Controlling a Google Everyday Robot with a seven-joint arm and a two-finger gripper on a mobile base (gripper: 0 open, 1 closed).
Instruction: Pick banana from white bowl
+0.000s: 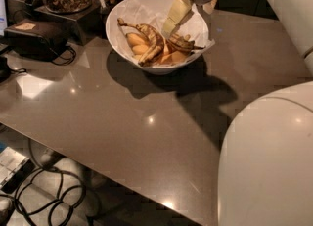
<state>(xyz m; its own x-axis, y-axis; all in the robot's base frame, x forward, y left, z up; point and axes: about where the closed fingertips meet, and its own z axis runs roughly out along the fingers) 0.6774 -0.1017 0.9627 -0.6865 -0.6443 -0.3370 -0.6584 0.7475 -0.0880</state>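
Hangs the open, empty end effector (190, 21) over the white bowl (142, 10) just above the banana (182, 42), ungrasped among other fruit (136, 40); leaves closing and lifting undone.

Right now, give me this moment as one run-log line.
stage: pick not yet done | gripper: over white bowl, close above banana | banana: lying in bowl | grasp: cannot tell
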